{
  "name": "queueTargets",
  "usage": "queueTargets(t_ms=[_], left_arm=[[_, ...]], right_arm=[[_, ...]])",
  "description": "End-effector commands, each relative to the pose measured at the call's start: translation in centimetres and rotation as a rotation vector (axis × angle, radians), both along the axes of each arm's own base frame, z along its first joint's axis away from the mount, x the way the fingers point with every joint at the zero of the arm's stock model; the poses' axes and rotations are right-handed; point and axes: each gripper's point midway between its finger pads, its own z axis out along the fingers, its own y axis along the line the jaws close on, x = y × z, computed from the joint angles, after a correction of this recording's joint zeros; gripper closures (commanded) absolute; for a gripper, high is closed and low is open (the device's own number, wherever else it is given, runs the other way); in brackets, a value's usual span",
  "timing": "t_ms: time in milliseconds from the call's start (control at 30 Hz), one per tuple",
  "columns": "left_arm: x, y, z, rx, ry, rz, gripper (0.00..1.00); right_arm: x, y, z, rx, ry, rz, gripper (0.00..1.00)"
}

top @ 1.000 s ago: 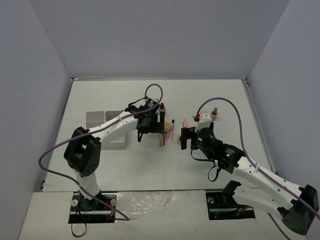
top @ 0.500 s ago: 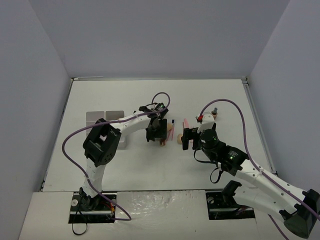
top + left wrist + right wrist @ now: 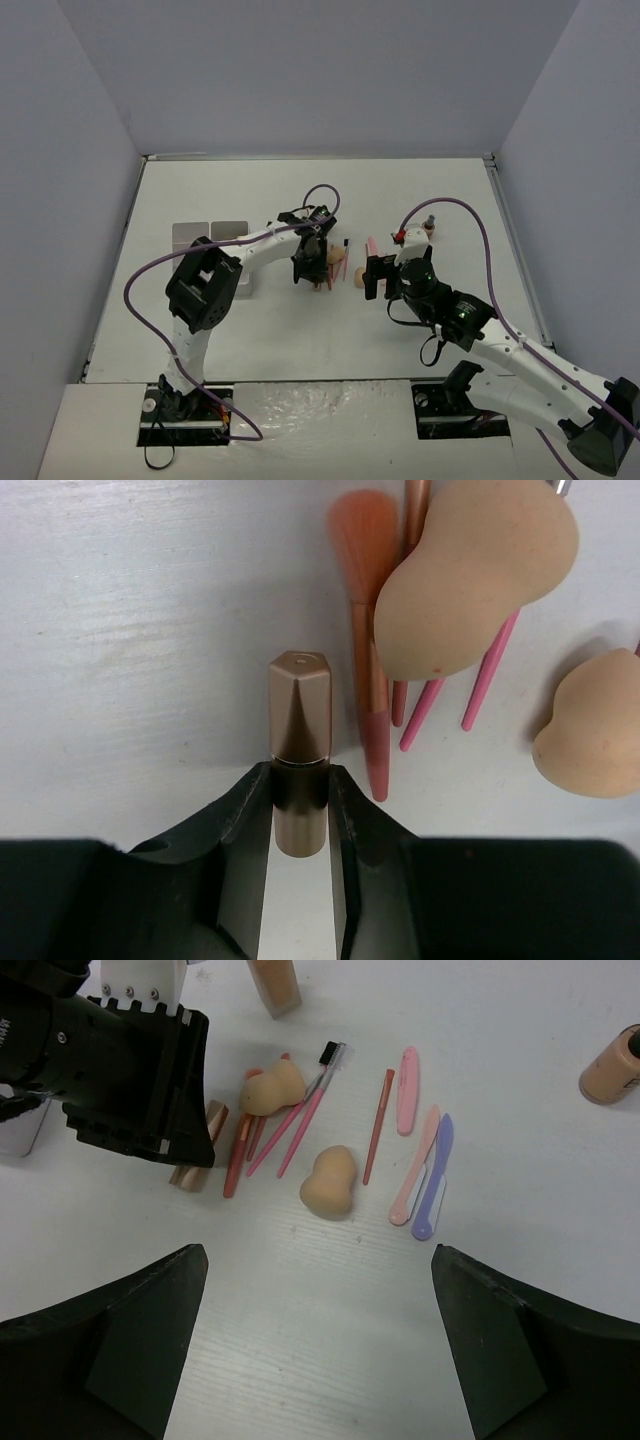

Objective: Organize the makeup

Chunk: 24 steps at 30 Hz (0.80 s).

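Note:
A bronze lipstick tube (image 3: 299,725) lies on the table, and my left gripper (image 3: 300,802) is shut on its lower end, a jaw pressed against each side. Just right of it lie a coral brush (image 3: 366,590), thin pink sticks (image 3: 438,695) and two peach sponges (image 3: 476,572) (image 3: 592,732). From above, the left gripper (image 3: 313,268) sits over this cluster. My right gripper (image 3: 372,275) hovers open beside it, nothing between its fingers (image 3: 150,1330). Below it I see a sponge (image 3: 330,1182), a red stick (image 3: 377,1125), pink (image 3: 407,1090), peach (image 3: 415,1175) and lilac sticks (image 3: 436,1172).
A tan bottle (image 3: 610,1065) stands at the far right and another (image 3: 275,985) behind the cluster. The white organizer box (image 3: 210,236) sits left of the left arm. Purple cables loop above both wrists.
The left gripper has moved right and down onto the cluster and closed from wide open onto the lipstick tube. The right gripper has stayed almost where it was, still open.

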Motion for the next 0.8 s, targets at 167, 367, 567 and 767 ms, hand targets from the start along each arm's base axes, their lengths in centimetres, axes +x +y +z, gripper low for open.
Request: queueTargets(t_ms=[167,367,567,767], left_arm=[[4.0,5.7,18.0,-0.031,-0.600,0.067,1.00],[5.0,13.0,22.4,-0.026,-0.842,0.186,1.00],[7.0,19.3,21.5,0.001,-0.938,0.290,1.00],[9.2,21.7,22.1,0.004,-1.105,0.333,1.00]], right_arm=[[1.7,0.2,3.6,0.027,-0.094,-0.033,0.02],[2.0,0.7,3.9,0.023,-0.088,-0.018,0.00],[2.1,1.0,3.7,0.013,-0.083,-0.004,0.00],[1.9,1.3,3.3,0.022,-0.071,0.012,0.00]])
